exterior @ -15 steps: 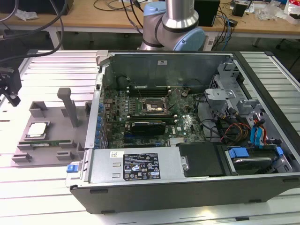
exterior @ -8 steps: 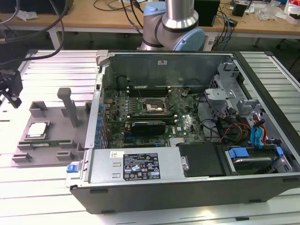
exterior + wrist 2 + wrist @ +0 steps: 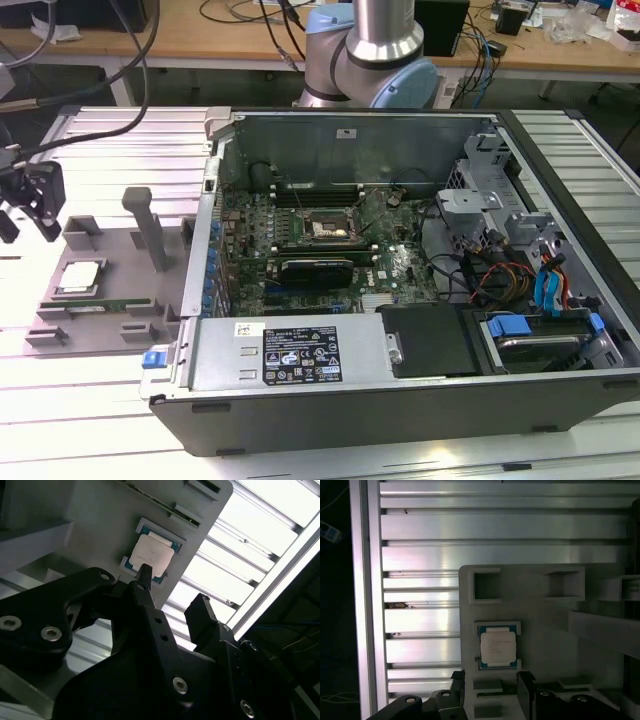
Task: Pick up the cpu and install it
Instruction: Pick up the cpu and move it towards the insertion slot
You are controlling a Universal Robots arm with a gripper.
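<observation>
The open, empty gripper (image 3: 491,676) hangs near the cpu (image 3: 497,649) by the tray's (image 3: 535,605) edge; it looks light, rigid and fragile, best pinched by 2 opposite sides.

Arm (image 3: 375,40) at 12 o'clock in exterior view: brushed silver tube, pale blue joint caps. Gripper (image 3: 28,215) at 9 o'clock: matte black, angular fingers (image 3: 150,615), linkage plates studded with silver screw heads (image 3: 179,684).

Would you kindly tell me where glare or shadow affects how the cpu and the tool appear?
In the exterior view, the table slats near the cpu wash out white; in the second wrist view, the open tool is a dark backlit shape against bright slats; in the first wrist view, the cpu is evenly lit.
</observation>
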